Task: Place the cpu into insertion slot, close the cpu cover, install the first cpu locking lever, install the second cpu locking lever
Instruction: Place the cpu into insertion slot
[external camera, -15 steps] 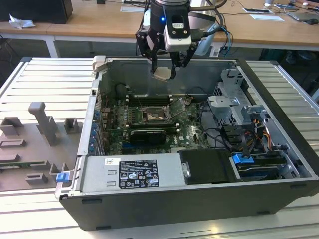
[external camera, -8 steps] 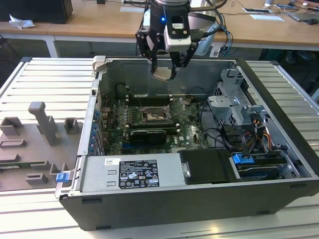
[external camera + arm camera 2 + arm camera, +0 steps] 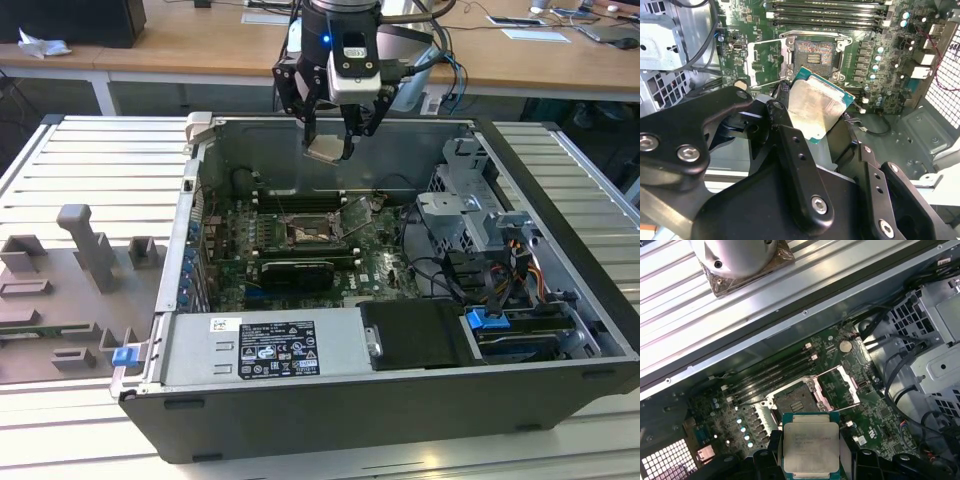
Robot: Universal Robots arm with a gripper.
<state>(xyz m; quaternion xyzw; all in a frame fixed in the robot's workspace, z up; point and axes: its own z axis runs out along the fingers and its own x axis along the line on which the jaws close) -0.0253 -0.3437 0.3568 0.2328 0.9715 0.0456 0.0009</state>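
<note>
The two black fingers (image 3: 790,150) clamp the cpu (image 3: 816,111) by opposite edges, its pale silvery face showing between them in both wrist views. In the second wrist view one finger hides a corner of the chip. In the first wrist view the cpu (image 3: 810,444) runs off the edge of the picture, so its near side cannot be seen. In the exterior view the gripper (image 3: 329,146) hangs at upper centre of the frame, with the cpu (image 3: 325,150) tilted in the air in front of the far wall of the open computer case (image 3: 300,440). The arm above is cut off by the top edge. The insertion slot (image 3: 304,232) lies below at the frame's centre, well apart from the chip, a dark square set in the green circuit board (image 3: 230,270). It is uncovered in both wrist views (image 3: 815,52) (image 3: 794,402). The cpu cover (image 3: 356,216) stands raised just beside the socket on the exterior view's right, and its open silver frame is plainer in the first wrist view (image 3: 840,385). The thin levers at the socket can be made out in the wrist views. Long black memory slots (image 3: 300,200) run behind the socket. A grey fixture tray (image 3: 80,260) sits at the frame's left, partly cut off.
</note>
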